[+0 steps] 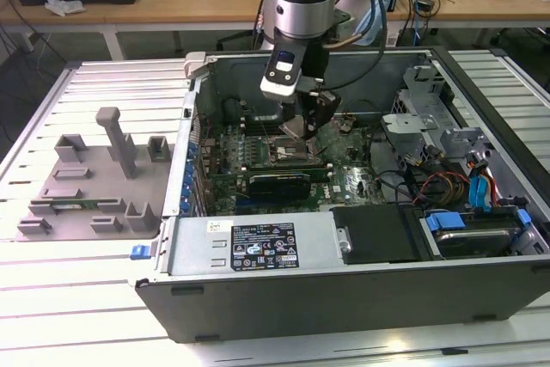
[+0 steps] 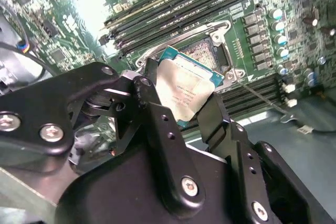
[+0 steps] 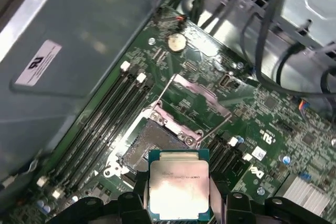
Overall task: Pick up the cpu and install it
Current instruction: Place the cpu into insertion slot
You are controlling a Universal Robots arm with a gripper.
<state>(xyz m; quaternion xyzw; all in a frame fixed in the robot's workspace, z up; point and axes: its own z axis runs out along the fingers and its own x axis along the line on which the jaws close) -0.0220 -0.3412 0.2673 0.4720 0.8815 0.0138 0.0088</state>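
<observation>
The cpu [image 2: 185, 88], a flat square chip with a silvery top and pale rim, is clamped edge to edge between my black fingers [image 2: 148, 98]. My gripper [image 2: 181, 97] is shut on it. In the first wrist view the cpu [image 3: 178, 183] hangs tilted just above and beside the open socket [image 3: 148, 144], whose frame is bare and whose hinged load plate [image 3: 202, 96] stands raised. In the exterior view my gripper [image 1: 301, 126] reaches down into the open computer case, a little above the socket [image 1: 288, 151] on the motherboard.
Dark memory slots [image 3: 107, 121] run beside the socket. The case wall [image 1: 196, 126] rises on the exterior view's left; cables [image 1: 447, 185] and drive bays [image 1: 468, 234] crowd its right. A grey holder fixture [image 1: 94, 182] sits on the table outside the case.
</observation>
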